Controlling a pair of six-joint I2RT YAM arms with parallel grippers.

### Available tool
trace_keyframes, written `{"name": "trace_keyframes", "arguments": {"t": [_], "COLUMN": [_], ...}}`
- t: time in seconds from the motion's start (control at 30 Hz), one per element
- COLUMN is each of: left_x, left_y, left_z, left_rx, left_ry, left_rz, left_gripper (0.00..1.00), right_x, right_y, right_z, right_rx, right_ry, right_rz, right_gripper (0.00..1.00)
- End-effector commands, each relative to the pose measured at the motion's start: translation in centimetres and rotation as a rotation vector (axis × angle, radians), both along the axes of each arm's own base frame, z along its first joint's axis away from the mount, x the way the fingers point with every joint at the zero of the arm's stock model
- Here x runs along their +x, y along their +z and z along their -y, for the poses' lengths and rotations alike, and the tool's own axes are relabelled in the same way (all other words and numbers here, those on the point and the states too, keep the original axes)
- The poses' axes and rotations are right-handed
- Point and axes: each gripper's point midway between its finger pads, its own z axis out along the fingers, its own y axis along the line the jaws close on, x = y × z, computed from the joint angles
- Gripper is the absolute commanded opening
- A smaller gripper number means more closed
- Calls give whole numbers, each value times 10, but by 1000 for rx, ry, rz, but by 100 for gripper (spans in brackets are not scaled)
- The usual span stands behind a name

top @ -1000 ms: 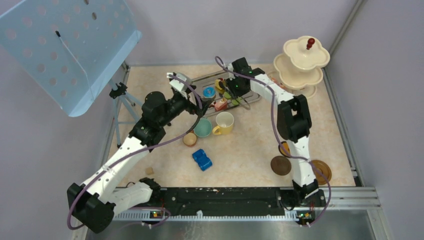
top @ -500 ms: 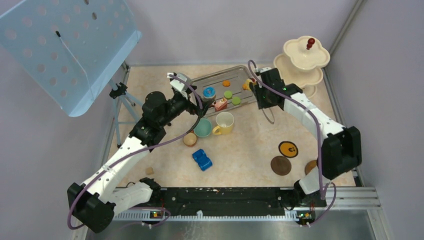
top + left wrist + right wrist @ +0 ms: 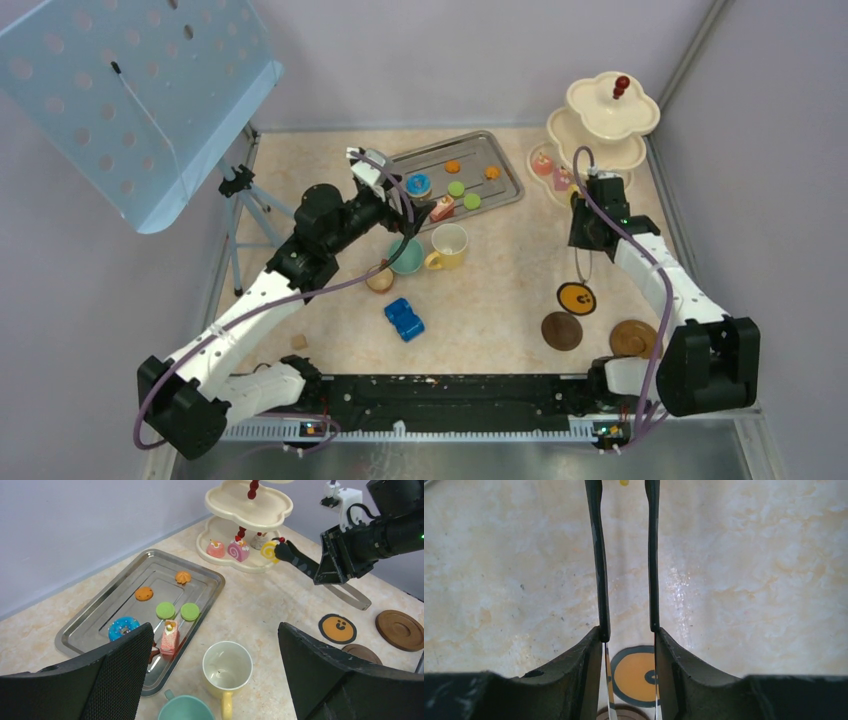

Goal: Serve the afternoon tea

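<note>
My right gripper [image 3: 590, 215] is shut on black tongs [image 3: 596, 555], both thin arms pressed between its fingers. In the left wrist view the tongs' tips pinch a yellow swirl cake [image 3: 269, 551] at the edge of the cream stand's [image 3: 250, 505] bottom tier, beside two pink cakes [image 3: 227, 549]. My left gripper [image 3: 214, 629] hangs open above the yellow mug [image 3: 227, 667] and teal cup [image 3: 185, 710], holding nothing. A small brown cup [image 3: 379, 278] stands beside them. The steel tray [image 3: 440, 148] holds several toy cakes and macarons.
Three round coasters [image 3: 576, 298], [image 3: 561, 331], [image 3: 634, 338] lie near the right arm's base. A blue toy car [image 3: 404, 319] sits in front of the cups. A tripod [image 3: 243, 200] with a blue perforated panel [image 3: 130, 90] stands at the left.
My right arm has swung from over the tray to the right, carrying the tongs and yellow cake to the stand's bottom tier. The left arm shifted slightly.
</note>
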Motion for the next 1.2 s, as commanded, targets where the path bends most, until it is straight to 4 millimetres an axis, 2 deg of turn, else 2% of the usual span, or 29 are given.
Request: {"name": "trace_keyframes", "arguments": {"t": [0.0, 0.17, 0.37, 0.7, 0.9, 1.17], "left_x": [5, 4, 4, -4, -3, -6], "left_y": [5, 8, 6, 7, 9, 14], "left_z": [2, 1, 3, 13, 10, 8], "left_rx": [-5, 1, 8, 17, 18, 11], "left_ry": [11, 19, 14, -18, -4, -6], "left_rz": [30, 40, 36, 40, 45, 57], "left_gripper": [99, 99, 99, 99, 99, 99], "right_x": [27, 45, 56, 62, 62, 66], "right_y": [20, 13, -4, -18, -32, -35], "right_z": [14, 18, 26, 34, 35, 33], "right_rx": [75, 87, 52, 29, 17, 18], "right_ry": [-71, -81, -103, -140, -136, -113], "right_rz": [141, 168, 148, 162, 139, 135], "right_gripper": [8, 8, 9, 9, 11, 15]}}
